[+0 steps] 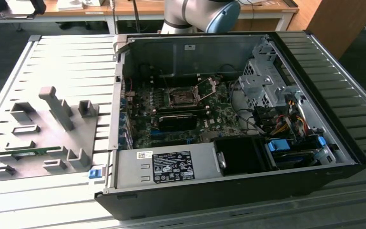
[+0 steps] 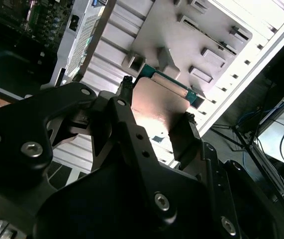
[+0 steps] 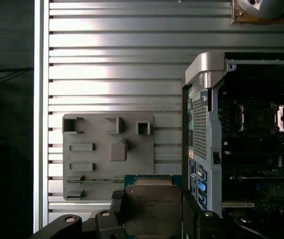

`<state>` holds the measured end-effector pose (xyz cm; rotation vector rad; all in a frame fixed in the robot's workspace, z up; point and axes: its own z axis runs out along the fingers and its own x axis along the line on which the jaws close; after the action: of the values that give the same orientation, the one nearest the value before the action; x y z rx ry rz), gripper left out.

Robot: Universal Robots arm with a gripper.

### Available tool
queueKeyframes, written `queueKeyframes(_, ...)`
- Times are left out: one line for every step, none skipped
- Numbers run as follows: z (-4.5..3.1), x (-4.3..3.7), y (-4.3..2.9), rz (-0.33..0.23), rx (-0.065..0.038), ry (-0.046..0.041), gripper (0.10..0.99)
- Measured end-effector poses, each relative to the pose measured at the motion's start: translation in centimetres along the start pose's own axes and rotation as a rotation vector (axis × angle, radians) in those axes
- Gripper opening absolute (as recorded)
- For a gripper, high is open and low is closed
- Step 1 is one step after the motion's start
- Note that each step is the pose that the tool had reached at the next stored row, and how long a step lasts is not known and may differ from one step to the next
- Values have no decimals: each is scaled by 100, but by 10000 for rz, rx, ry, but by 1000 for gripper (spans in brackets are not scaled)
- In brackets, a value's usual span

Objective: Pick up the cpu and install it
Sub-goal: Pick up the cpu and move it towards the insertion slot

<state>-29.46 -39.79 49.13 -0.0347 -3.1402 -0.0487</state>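
Gripper (image 3: 152,200) clamps cpu (image 3: 151,211) by opposite edges, aloft near fixture tray (image 3: 97,130). Transfer step; install likely needs square alignment over open socket (image 1: 184,98).

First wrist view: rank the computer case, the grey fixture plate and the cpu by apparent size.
1. computer case
2. grey fixture plate
3. cpu; it is held in the gripper close to the camera, so nearness inflates its look.
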Motion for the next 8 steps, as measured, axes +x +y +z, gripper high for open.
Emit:
queueKeyframes(1,-14,0,0,0,0,545)
queueKeyframes(3,-27,0,0,0,-1,545)
queueKeyframes(4,-42,1,0,0,0,545)
queueKeyframes(5,-57,1,1,0,-1,545)
queueKeyframes(6,-75,2,1,0,0,545)
queueKeyframes(8,-92,2,0,0,-1,545)
queueKeyframes(10,-107,2,0,0,0,545)
queueKeyframes(12,-123,2,1,0,0,545)
